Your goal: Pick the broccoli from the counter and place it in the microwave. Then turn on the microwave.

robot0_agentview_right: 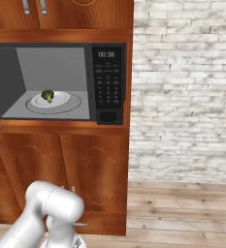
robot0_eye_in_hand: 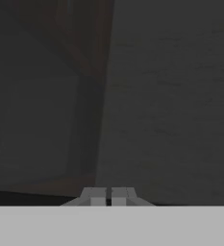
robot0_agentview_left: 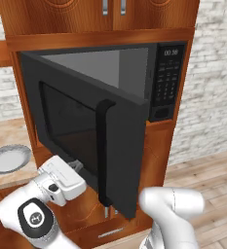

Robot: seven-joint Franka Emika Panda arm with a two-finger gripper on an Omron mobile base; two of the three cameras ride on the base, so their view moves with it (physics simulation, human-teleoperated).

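Your broccoli (robot0_agentview_right: 47, 95) is already inside the microwave (robot0_agentview_right: 61, 82), sitting on a small white plate (robot0_agentview_right: 61, 100) on the glass turntable (robot0_agentview_right: 74, 105), roughly centred in the grey cavity. So the placing looks done; what remains, by my reading, is shutting the door (robot0_agentview_left: 85, 131) and starting the oven.

Your gripper (robot0_eye_in_hand: 108, 196) has its jaws drawn together on nothing. In the hand view the two tips sit side by side with barely a slit between them, right up against a dark flat surface, which I take to be the outer face of the door. In the left base view the hand (robot0_agentview_left: 61, 177) is low, at the door's lower left, on the window side of the vertical handle (robot0_agentview_left: 103, 151).

The relation that matters: the door stands swung well out toward you, hinged on its left, with its free edge and handle toward the control panel (robot0_agentview_left: 167, 80). The cavity lies behind the door from the claw's position, so a push into that face should carry the door shut. Pressing nearer the handle edge than the hinge would likely give you more leverage. The panel lies up and to the right of the hand, well apart from it.
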